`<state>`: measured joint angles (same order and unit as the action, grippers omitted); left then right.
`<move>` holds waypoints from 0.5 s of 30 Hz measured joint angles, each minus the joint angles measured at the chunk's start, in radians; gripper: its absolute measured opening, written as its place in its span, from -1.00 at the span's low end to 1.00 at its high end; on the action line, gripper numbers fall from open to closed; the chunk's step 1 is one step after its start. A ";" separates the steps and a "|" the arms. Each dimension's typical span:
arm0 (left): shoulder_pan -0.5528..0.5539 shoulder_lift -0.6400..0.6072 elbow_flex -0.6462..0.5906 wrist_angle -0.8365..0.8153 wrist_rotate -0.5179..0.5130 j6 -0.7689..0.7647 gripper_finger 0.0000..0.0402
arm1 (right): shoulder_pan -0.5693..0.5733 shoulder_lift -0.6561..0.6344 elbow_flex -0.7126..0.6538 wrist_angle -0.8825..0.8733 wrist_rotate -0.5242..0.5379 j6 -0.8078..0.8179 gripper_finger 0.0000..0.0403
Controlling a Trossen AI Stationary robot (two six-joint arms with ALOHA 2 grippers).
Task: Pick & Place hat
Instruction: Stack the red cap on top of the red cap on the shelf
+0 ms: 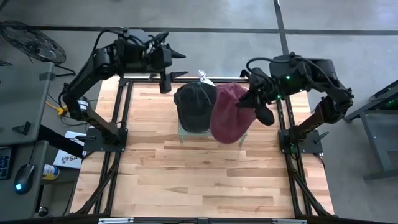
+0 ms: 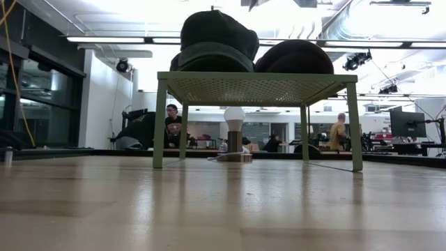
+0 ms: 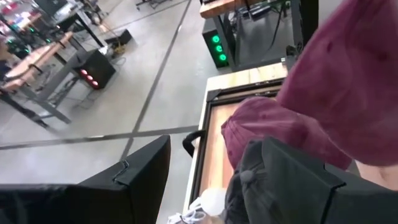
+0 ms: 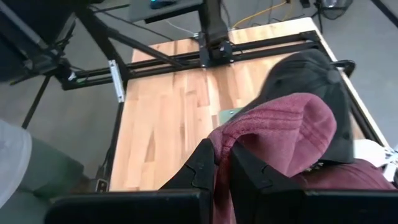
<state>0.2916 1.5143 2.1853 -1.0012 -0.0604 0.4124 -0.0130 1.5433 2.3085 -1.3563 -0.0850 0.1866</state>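
On top of a small green metal stand (image 2: 254, 87) near the far edge of the wooden table (image 1: 205, 174) sit two caps side by side: a dark grey cap (image 1: 194, 106) and a maroon cap (image 1: 229, 113). From above, the maroon cap in sight is a second one, held in the air over the maroon cap on the stand. The right claw (image 4: 222, 163) is clenched on this second maroon cap: its two dark fingers (image 4: 198, 168) sit close together with a fold of maroon cloth pinched between them, at the side of the cap nearest the right arm. The left claw (image 3: 205, 180) hangs above the far edge of the table, just beside the dark cap, with its fingers (image 3: 146, 168) partly open and nothing between them. From table height, the stand's two caps show as rounded humps on the perforated shelf, the dark one taller. People sit at desks in the room far behind.
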 joint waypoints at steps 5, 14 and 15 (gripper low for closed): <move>0.040 0.000 0.000 -0.014 0.072 0.001 0.23 | -0.037 0.010 0.000 -0.009 -0.035 -0.002 -0.92; 0.044 0.000 0.000 -0.013 0.077 0.011 0.23 | -0.074 0.022 0.000 -0.061 -0.049 -0.003 -0.92; 0.044 0.000 0.000 -0.013 0.077 0.012 0.23 | -0.080 0.022 0.000 -0.063 -0.050 -0.003 -0.92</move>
<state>0.3355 1.5143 2.1853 -1.0145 0.0170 0.4240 -0.0933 1.5654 2.3085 -1.4190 -0.1345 0.1837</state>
